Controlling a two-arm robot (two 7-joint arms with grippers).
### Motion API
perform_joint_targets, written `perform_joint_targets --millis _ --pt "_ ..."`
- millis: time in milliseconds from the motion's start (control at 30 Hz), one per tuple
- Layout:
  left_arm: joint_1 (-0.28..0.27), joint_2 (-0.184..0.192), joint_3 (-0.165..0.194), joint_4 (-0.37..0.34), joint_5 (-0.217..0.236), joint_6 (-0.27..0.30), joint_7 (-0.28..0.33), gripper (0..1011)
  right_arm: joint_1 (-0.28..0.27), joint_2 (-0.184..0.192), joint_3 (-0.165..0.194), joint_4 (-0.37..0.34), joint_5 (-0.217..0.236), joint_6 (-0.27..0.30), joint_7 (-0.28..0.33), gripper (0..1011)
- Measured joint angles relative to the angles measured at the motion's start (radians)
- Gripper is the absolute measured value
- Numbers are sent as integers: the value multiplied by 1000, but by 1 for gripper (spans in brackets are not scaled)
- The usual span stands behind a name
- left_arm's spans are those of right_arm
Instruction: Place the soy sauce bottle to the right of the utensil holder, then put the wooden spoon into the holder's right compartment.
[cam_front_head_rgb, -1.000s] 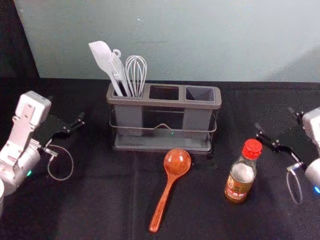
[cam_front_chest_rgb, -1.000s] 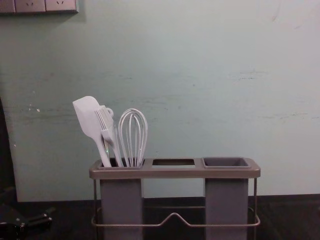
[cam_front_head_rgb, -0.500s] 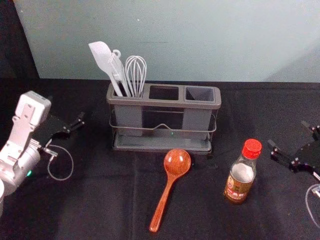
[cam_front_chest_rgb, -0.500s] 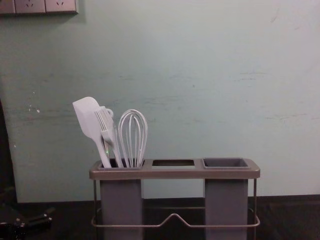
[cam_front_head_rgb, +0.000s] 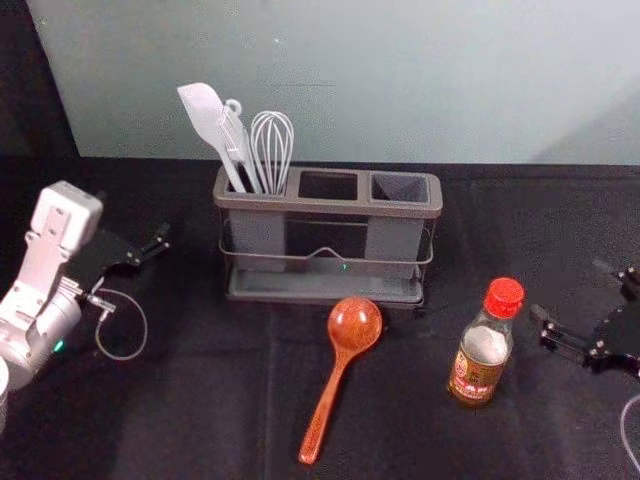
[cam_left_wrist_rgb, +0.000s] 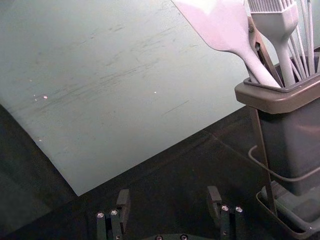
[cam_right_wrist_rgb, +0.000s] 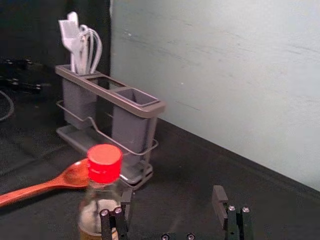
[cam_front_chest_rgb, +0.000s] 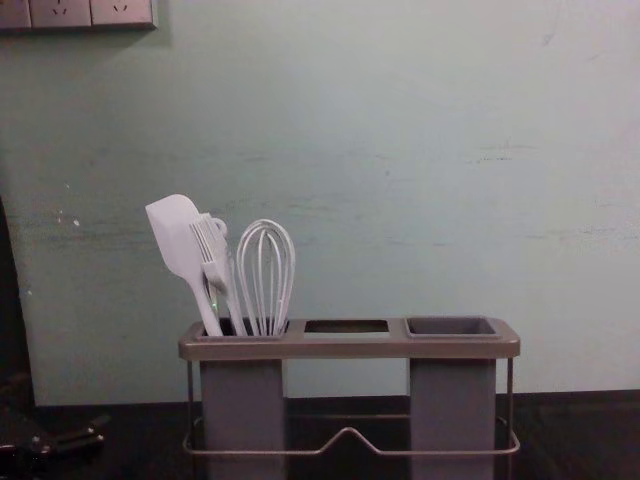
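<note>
My right gripper (cam_front_head_rgb: 572, 305) is open at the right edge of the head view, just right of the soy sauce bottle (cam_front_head_rgb: 481, 362), not touching it. In the right wrist view, the right gripper (cam_right_wrist_rgb: 172, 205) has its fingers apart, and the red-capped bottle (cam_right_wrist_rgb: 104, 164) stands by one of them. The wooden spoon (cam_front_head_rgb: 353, 330) lies in front of the utensil holder (cam_front_head_rgb: 325, 200), bowl toward it. The holder's right compartment (cam_front_head_rgb: 400, 188) has nothing in it. My left gripper (cam_front_head_rgb: 148, 238) is parked at the left; in the left wrist view, the left gripper (cam_left_wrist_rgb: 167, 205) is open.
A white spatula (cam_front_head_rgb: 204, 112), a brush and a whisk (cam_front_head_rgb: 272, 140) stand in the holder's left compartment. Behind the holder rises a pale wall (cam_front_head_rgb: 340, 80). A black cloth (cam_front_head_rgb: 200, 400) covers the table.
My right gripper has shifted toward the front of the table, coming level with the bottle's upper part. The left arm, the bottle, the spoon and the holder have stayed still.
</note>
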Motion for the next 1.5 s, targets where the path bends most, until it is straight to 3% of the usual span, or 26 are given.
perform_joint_targets --millis 233,433,967,1500 --pt "0 0 0 0 0 0 0 1005 -42 12 28 -45 15 7 34 1004" --pt "0 0 0 0 0 0 0 1005 -43 -5 31 -53 30 -3 69 1004" --pt "0 0 0 0 0 0 0 1005 90 -106 -47 36 50 8 172 1004" --pt "0 0 0 0 0 0 0 1005 142 -184 -74 80 29 20 215 1004"
